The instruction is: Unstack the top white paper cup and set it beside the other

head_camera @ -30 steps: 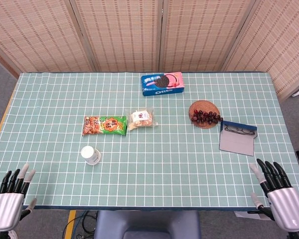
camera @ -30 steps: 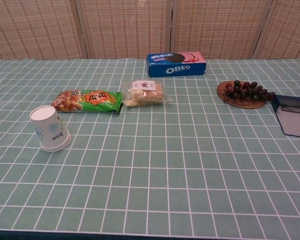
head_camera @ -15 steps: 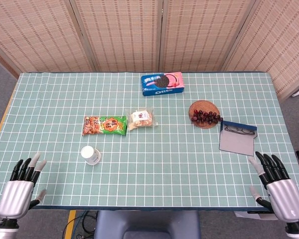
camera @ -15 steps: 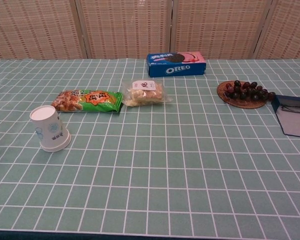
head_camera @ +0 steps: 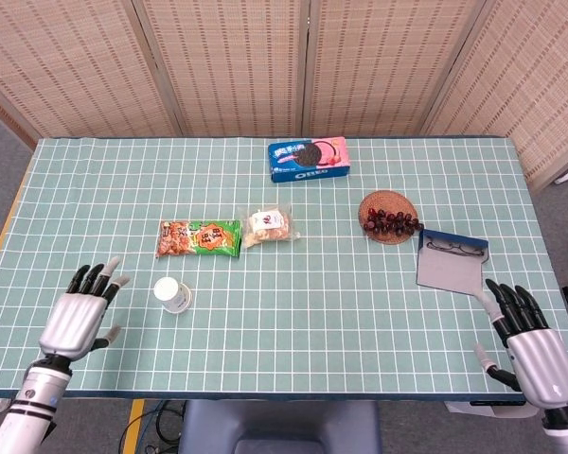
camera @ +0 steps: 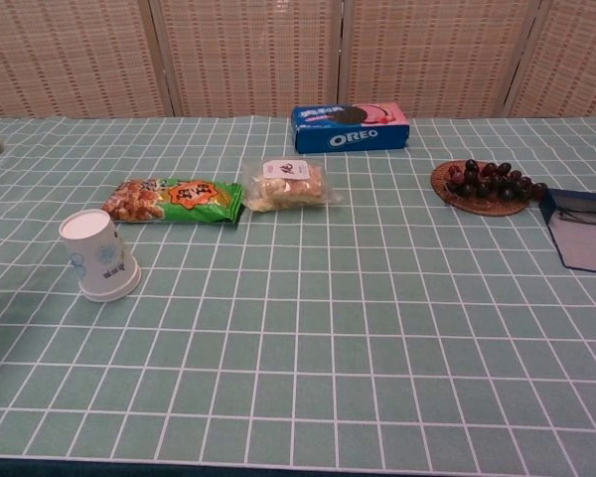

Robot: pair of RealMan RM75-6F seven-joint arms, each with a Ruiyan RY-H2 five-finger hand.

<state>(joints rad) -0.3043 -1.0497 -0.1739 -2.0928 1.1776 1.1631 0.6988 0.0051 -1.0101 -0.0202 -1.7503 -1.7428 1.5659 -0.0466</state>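
While both of my hands hover empty, the cups (head_camera: 172,293) sit upside down as one white stack on the surface (head_camera: 293,322), near its front left part. In the chest view the stack shows a faint blue print on its side and its wider rim rests on the green checked cloth.

My left hand (head_camera: 79,313) is over the surface just left of the cups, not touching them, its fingers straight and spread apart. In the chest view only a pale fingertip shows at the far left edge.

My right hand (head_camera: 530,346) is at the front right corner, fingers also spread, holding nothing. It lies near the front edge of a grey pouch (head_camera: 449,269), apart from it.

Behind the cups lies a green snack bag (head_camera: 199,237), with a clear packet (head_camera: 269,226) touching its right end. Farther back is a blue Oreo box (head_camera: 309,159). To the right, dark grapes (head_camera: 391,221) rest on a round woven mat, just beside the pouch.
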